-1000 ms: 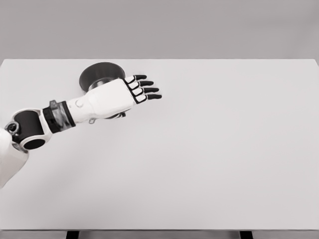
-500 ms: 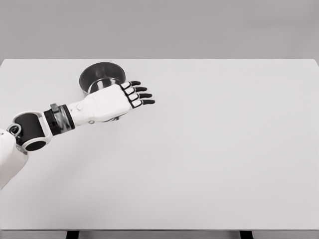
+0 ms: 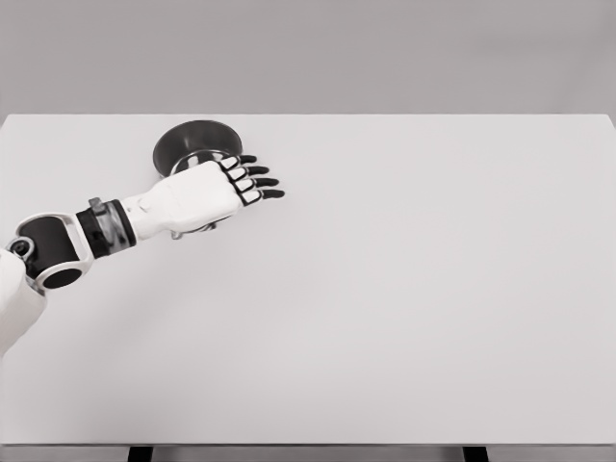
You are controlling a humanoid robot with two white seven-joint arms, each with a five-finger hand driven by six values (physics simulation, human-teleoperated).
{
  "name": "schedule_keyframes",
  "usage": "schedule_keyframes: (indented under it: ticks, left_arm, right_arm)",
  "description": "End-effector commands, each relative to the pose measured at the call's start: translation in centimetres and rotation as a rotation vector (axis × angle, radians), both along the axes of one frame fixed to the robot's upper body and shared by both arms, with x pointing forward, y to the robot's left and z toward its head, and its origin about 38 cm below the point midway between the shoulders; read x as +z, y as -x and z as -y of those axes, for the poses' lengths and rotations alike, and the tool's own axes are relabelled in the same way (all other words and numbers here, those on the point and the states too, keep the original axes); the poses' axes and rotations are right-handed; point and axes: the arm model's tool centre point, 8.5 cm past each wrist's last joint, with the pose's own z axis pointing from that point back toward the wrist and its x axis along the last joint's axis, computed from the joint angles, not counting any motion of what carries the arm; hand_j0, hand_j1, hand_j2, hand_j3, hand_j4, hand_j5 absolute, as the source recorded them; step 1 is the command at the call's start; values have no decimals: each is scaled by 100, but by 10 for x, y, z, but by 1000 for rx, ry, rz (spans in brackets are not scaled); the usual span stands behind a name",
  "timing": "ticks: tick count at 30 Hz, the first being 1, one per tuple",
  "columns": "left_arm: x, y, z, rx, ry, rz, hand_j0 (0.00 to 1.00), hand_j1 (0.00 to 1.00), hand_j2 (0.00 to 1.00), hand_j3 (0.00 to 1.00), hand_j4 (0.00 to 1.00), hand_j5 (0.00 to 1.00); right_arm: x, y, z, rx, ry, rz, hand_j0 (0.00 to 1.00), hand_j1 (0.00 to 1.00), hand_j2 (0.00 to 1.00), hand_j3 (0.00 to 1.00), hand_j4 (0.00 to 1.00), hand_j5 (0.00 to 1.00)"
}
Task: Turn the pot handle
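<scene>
In the head view, the only view there is, a dark metal pot (image 3: pixel 195 146) stands upright on the far left part of a white table (image 3: pixel 404 308), its round rim and shadowed inside turned up toward the camera. The left hand (image 3: pixel 207 192) comes in from the lower left on its white forearm and lies over the near right side of the pot, so that it covers the pot's front wall and whatever juts out there. The black-tipped fingers (image 3: pixel 252 181) reach out to the right past the rim, straight and side by side with only narrow gaps between them, neither curled nor closed on anything that shows. The handle itself cannot be made out: a small dark part peeps from under the palm near the table, and it may be the handle, but that is a guess. The hand seems held flat and low like this so that the palm or the finger edge can bear sideways on the handle and swing it round, rather than grip it. Whether the palm touches the pot cannot be told from above. The right arm is not in view, and the task seems to need one arm only.
</scene>
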Motion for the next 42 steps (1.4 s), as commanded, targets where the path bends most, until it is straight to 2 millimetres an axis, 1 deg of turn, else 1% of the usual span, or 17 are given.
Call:
schedule_keyframes:
  ticks: [1, 4, 6, 12, 15, 18, 23, 26, 33, 34, 42]
  left_arm:
    - [-1, -1, -3, 7, -1, -4, 100, 100, 100, 100, 100, 100]
    - [-1, -1, -4, 10, -4, -4, 100, 100, 100, 100, 100, 100]
    - [0, -1, -9, 15, -16, -1, 100, 100, 100, 100, 100, 100]
    - [4, -2, -9, 14, -13, 8, 100, 100, 100, 100, 100, 100]
    - [5, -2, -16, 27, -20, 12, 100, 100, 100, 100, 100, 100]
    - [5, -2, -18, 30, -22, 11, 100, 100, 100, 100, 100, 100]
    - [11, -3, -31, 55, -37, 22, 100, 100, 100, 100, 100, 100]
    - [12, -4, -36, 64, -41, 26, 100, 100, 100, 100, 100, 100]
    - [15, -5, -42, 77, -45, 31, 100, 100, 100, 100, 100, 100]
    - [15, -5, -46, 83, -55, 31, 100, 100, 100, 100, 100, 100]
    - [17, -6, -52, 95, -61, 34, 100, 100, 100, 100, 100, 100]
  right_arm:
    - [0, 0, 0, 0, 0, 0, 100, 100, 100, 100, 100, 100]
    - [0, 0, 0, 0, 0, 1, 100, 100, 100, 100, 100, 100]
    - [0, 0, 0, 0, 0, 0, 100, 100, 100, 100, 100, 100]
    - [0, 0, 0, 0, 0, 1, 100, 100, 100, 100, 100, 100]
    - [0, 0, 0, 0, 2, 1, 100, 100, 100, 100, 100, 100]
    - [0, 0, 0, 0, 0, 1, 100, 100, 100, 100, 100, 100]
    - [0, 0, 0, 0, 0, 0, 100, 100, 100, 100, 100, 100]
    - [0, 0, 0, 0, 0, 0, 100, 100, 100, 100, 100, 100]
    - [0, 0, 0, 0, 0, 0, 100, 100, 100, 100, 100, 100]
    - [0, 0, 0, 0, 0, 1, 100, 100, 100, 100, 100, 100]
    - [0, 0, 0, 0, 0, 0, 100, 100, 100, 100, 100, 100]
